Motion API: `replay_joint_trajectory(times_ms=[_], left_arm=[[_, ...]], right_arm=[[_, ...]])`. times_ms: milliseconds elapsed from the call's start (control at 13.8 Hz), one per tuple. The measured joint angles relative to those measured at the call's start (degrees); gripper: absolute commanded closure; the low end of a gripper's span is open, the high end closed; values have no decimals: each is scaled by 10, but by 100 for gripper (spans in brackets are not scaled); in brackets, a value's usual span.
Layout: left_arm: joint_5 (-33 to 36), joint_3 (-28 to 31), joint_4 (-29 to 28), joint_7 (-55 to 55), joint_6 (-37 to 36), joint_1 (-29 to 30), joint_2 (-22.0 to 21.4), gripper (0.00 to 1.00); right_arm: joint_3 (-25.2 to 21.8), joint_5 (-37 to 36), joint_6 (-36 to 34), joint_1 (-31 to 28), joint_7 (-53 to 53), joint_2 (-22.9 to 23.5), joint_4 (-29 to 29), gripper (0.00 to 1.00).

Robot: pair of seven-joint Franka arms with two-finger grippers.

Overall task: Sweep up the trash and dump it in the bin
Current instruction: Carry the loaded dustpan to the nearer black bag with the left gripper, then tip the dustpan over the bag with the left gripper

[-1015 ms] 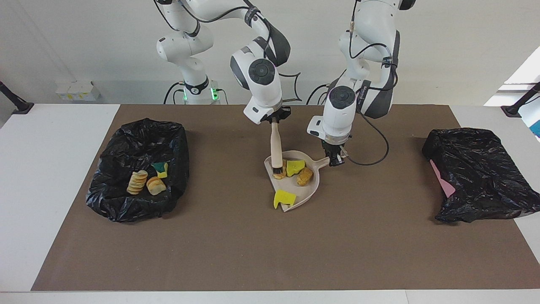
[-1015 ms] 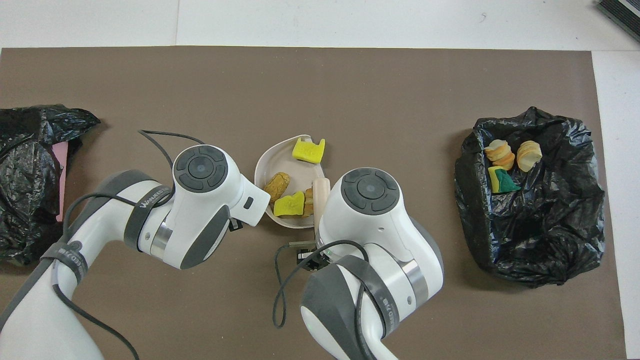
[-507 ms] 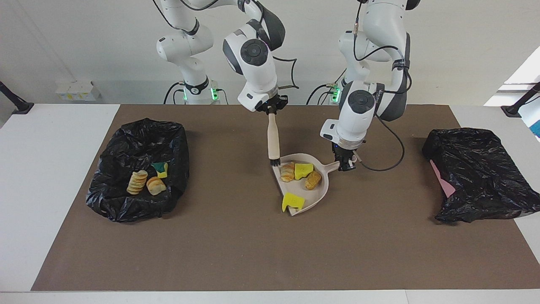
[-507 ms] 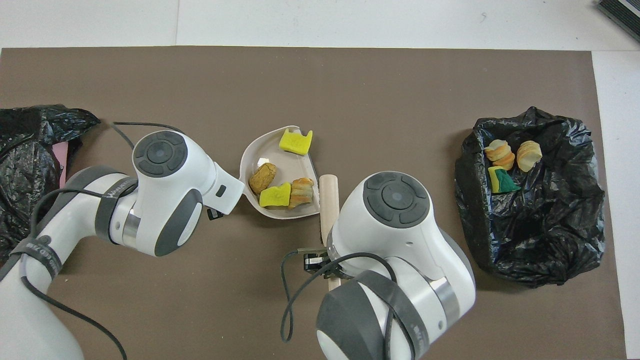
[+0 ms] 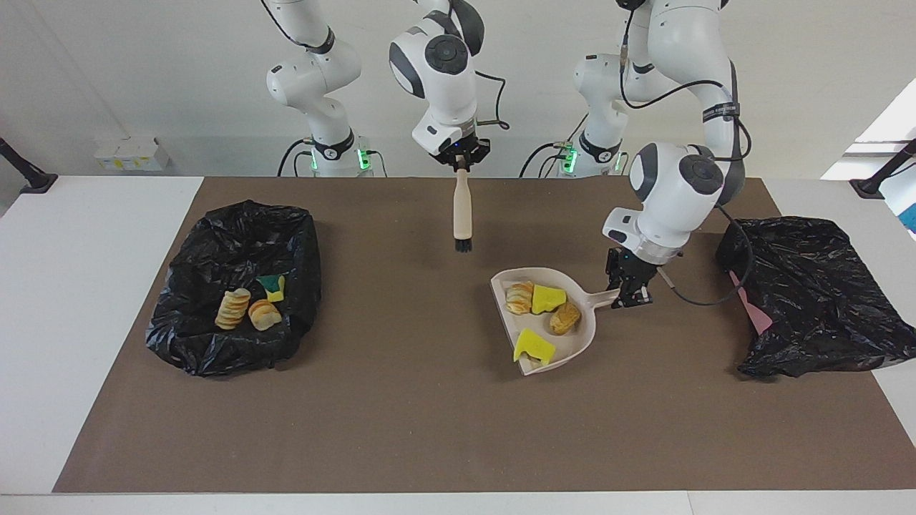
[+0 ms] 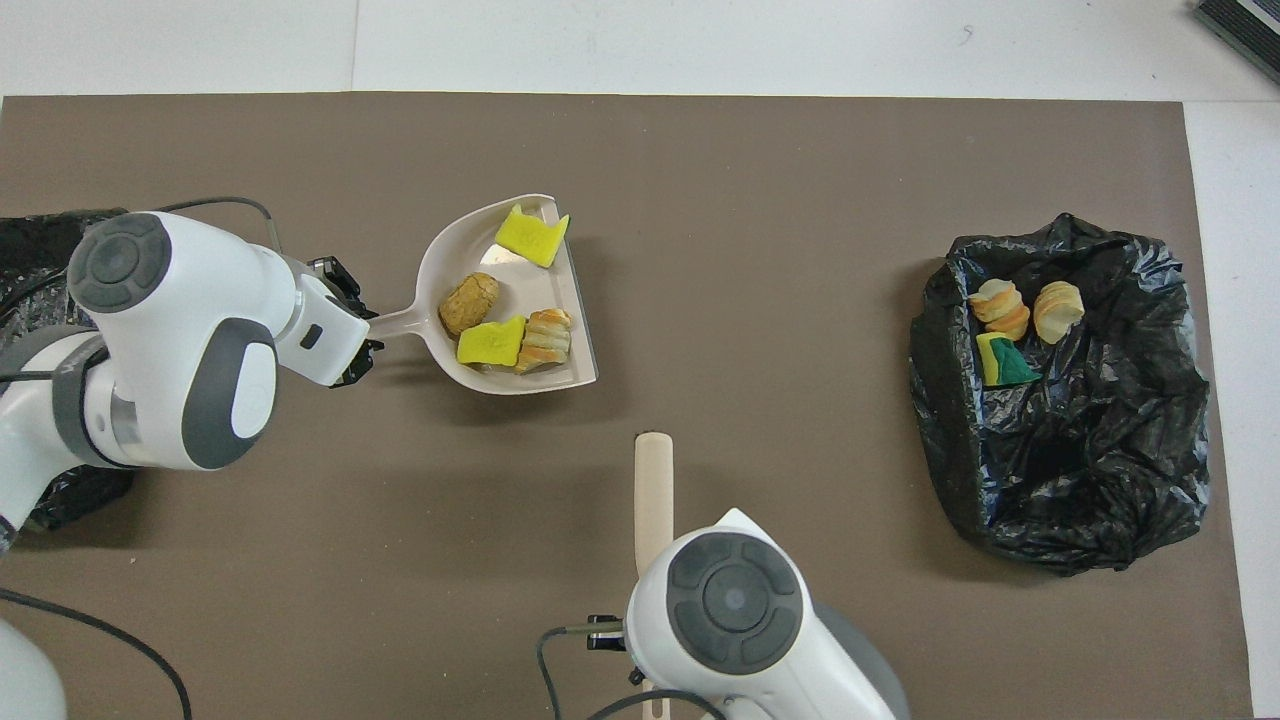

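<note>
Here the brush (image 5: 462,211) is held by the top of its wooden handle in the right gripper (image 5: 461,159), whose fingers are closed on it. It is held slanting, nearer level than upright, with the dark bristles pointing away from the robots, clear of the brown mat (image 5: 401,422), over a bare patch nearer to the robots than the dustpan (image 5: 578,349).

The dustpan, taken as the landmark, is gripped at the end of its handle by the left gripper (image 5: 629,292), closed tight on that handle, toward the left arm's end of the table from the pan's bowl. Four pieces of trash are carried in the pan: a striped bread piece (image 5: 519,297) and a yellow chunk (image 5: 547,298) touching each other at the side nearer the robots, a brown bun (image 5: 565,318) beside them toward the handle, and a second yellow chunk (image 5: 534,347) at the pan's open lip, farther from the robots.

A black bag (image 5: 816,300) is seen just past the left gripper at the left arm's end. Well apart from the dustpan, at the right arm's end, an open black bin bag (image 5: 215,343) is found with three more pieces (image 5: 252,304) lying inside.
</note>
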Motion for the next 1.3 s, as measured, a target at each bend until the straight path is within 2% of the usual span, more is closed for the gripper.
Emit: replay_joint_trajectory(times_ms=[145,507,725,1015,1160,1305], left_arm=[[0,0,31,37,-36,28,0,100],[2,6,117,101,-186,103,-9,100],[34,9,146,145,-231,152,-15,100],[69,11,155,255,-240,247,-15,100],[109,12,159,294,-232,288,-15,100],[148,12,161,323,-206,325,-15,100]], right_arm=[[1,0,18,37,31,-1,-21,100],[3,0,109,124,79,-1,-88,100],[3,0,163,154,96,0,-132,100],[2,0,185,157,109,3,-158,100],[2,1,195,157,117,5,-160,89],[2,10,202,157,119,8,-161,86]])
